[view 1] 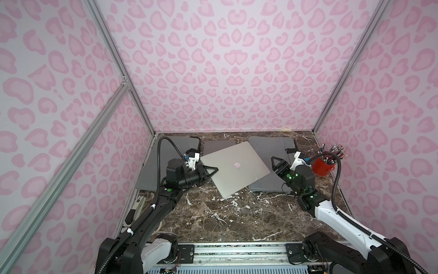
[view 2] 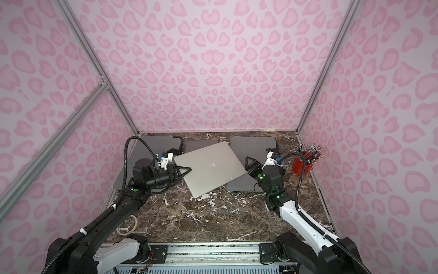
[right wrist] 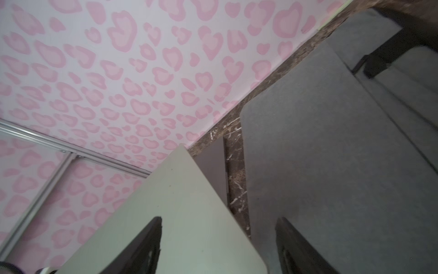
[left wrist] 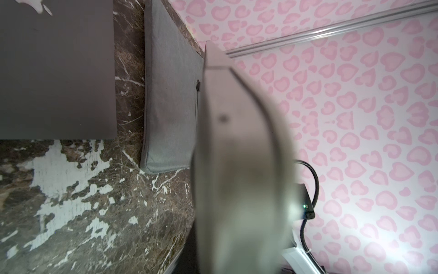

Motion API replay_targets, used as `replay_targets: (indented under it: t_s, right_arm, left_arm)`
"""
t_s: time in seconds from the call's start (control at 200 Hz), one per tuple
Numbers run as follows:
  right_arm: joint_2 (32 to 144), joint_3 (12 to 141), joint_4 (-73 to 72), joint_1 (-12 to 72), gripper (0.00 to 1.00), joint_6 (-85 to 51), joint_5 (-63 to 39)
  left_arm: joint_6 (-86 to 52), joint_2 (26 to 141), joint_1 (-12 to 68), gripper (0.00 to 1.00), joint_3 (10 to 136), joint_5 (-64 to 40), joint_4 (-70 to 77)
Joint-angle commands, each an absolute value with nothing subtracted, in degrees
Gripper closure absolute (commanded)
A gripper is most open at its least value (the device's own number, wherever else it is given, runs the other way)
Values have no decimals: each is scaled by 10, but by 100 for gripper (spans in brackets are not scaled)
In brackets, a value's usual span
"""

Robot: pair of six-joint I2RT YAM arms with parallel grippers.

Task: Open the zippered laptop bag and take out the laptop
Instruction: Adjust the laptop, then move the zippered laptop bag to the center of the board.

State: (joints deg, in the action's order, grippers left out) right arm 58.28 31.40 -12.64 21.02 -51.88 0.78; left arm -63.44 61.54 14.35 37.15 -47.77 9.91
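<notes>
Above the middle of the desk (view 1: 237, 220), the silver laptop (view 1: 234, 166) is held in the air, out of its bag, lid up, with a pink-looking Apple logo at its centre. The left gripper (view 1: 211, 171) is clamped on the laptop's left side near the corner. The right gripper (view 1: 275, 166) hovers at the opposite corner with its jaws standing apart, holding nothing. In the right wrist view that corner sits between the two black fingers (right wrist: 142, 244). The same corner overlaps the grey laptop bag (view 1: 265, 185) toward the right edge.

From where I stand, the job looks nearly done, and what remains is setting the laptop down on bare desk. I would keep the left grip firm and bring the laptop toward the front edge, clear of the bag. It should go down level, not dragged on one corner. The right arm should mind the red pencil cup (view 1: 323, 166) beside it.

The laptop is held cornerwise to the desk, one corner toward the back edge and one toward the front. Its long axis seems to run from the left edge toward the back right corner, though the slanted view leaves me unsure.
</notes>
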Motion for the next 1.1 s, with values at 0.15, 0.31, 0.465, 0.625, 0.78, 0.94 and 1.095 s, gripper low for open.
replay_targets:
  t_s: [0.15,0.31,0.465,0.625,0.78,0.94,1.095]
  right_arm:
    - [580,320,119,205,53,-471,77]
    - [600,304,162,205,56,-482,34]
    - [616,280,161,210,61,-495,-17]
    - [635,283,197,241,62,-512,-23]
    - [647,269,194,272,62,-536,-28]
    - [697,272,158,264,62,-527,-15]
    - [755,315,138,247,61,-501,9]
  left_arm:
    - [-582,620,130,98,394,-593,90]
    - [-594,638,121,98,392,-625,93]
    - [-533,623,114,98,421,-641,-14]
    - [-523,610,109,98,418,-657,-47]
    - [-515,608,108,98,414,-658,-57]
    - [-490,612,108,98,418,-661,-84]
    - [-481,612,107,98,407,-660,-85]
